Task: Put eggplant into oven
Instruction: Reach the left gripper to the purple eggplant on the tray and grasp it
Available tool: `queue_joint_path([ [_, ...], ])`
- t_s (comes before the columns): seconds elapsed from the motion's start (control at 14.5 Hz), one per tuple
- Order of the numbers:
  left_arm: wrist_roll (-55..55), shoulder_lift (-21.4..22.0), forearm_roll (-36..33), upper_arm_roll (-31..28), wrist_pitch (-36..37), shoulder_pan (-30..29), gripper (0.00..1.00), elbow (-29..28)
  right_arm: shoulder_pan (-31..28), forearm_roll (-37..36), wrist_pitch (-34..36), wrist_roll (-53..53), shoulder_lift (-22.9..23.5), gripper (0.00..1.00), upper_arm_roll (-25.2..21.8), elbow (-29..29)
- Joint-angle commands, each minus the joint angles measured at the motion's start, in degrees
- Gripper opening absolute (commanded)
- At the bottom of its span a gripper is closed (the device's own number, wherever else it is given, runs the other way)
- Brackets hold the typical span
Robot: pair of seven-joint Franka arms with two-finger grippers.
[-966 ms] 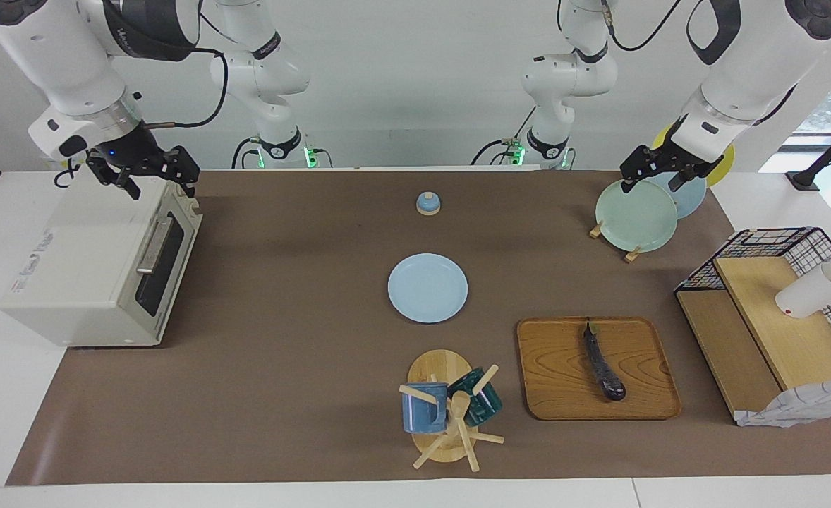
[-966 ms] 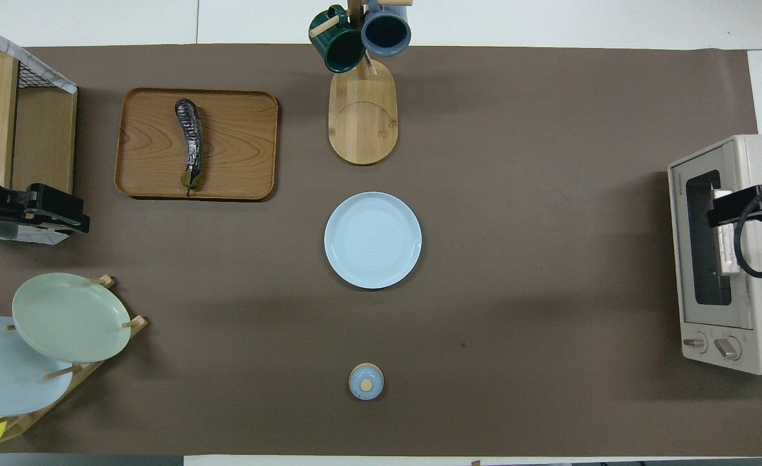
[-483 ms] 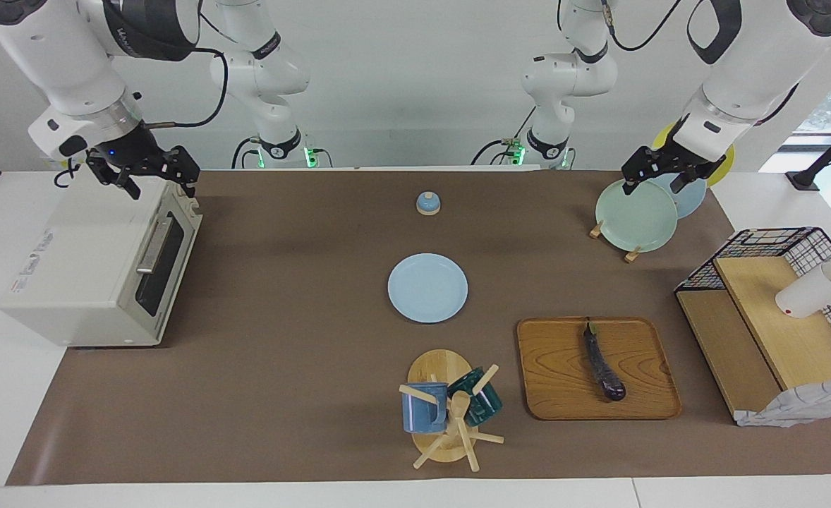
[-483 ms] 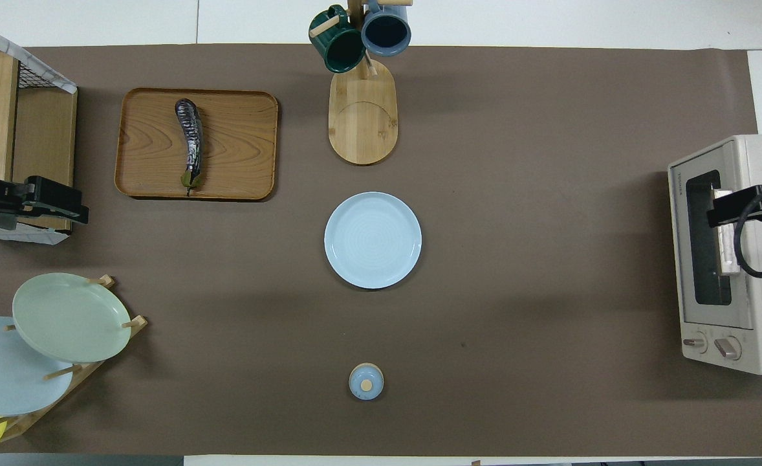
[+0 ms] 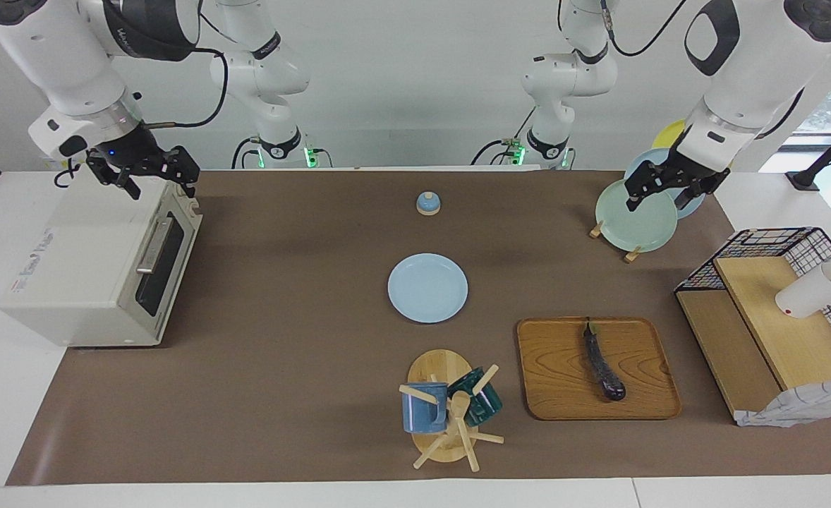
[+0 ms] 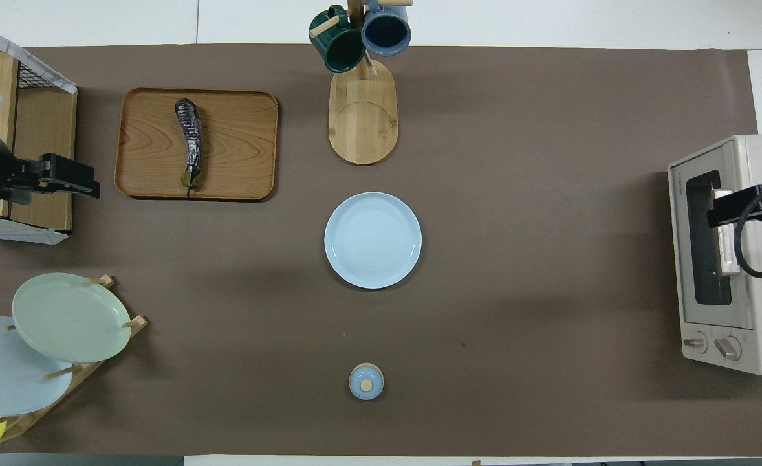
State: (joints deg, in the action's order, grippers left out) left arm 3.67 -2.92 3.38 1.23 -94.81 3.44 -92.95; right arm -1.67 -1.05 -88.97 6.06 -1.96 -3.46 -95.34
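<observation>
Dark purple, the eggplant (image 5: 603, 367) lies on a wooden tray (image 5: 556, 395) toward the left arm's end of the counter (image 5: 281, 395), its green stem pointing toward the robots. Nothing touches it.

The oven (image 5: 91, 271) stands at the right arm's end of the counter, well apart from the tray. Its glass door is shut.

The left pincer (image 5: 657, 192) hangs in the air over the left arm's end of the counter, its fingers spread and holding nothing. In the overhead view it shows over the edge of a wooden shelf unit (image 6: 38, 136), beside the tray.

The right pincer (image 5: 149, 176) hangs over the top of the oven near the door, released and empty.

A pale blue plate (image 5: 427, 288) sits mid-counter. A mug tree (image 5: 447, 413) stands beside the tray.
</observation>
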Motion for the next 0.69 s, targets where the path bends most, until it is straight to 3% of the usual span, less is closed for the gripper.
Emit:
queue_joint_path([
  [0.0,0.37,-8.99,0.93,-0.35,-4.23,1.21,1.00,3.11,-0.36,1.49,-0.85,-0.70,-1.03,1.00,0.12,-1.34],
  [0.41,0.37,-25.61,1.11,-0.53,-20.55,4.29,1.00,6.20,-0.36,1.40,-0.85,-0.61,-1.03,1.00,0.12,-1.34],
  [0.62,0.37,-29.67,-0.90,-0.53,-27.51,4.29,1.00,6.20,-0.62,1.49,-0.85,-0.61,-1.03,1.00,0.04,-1.34],
])
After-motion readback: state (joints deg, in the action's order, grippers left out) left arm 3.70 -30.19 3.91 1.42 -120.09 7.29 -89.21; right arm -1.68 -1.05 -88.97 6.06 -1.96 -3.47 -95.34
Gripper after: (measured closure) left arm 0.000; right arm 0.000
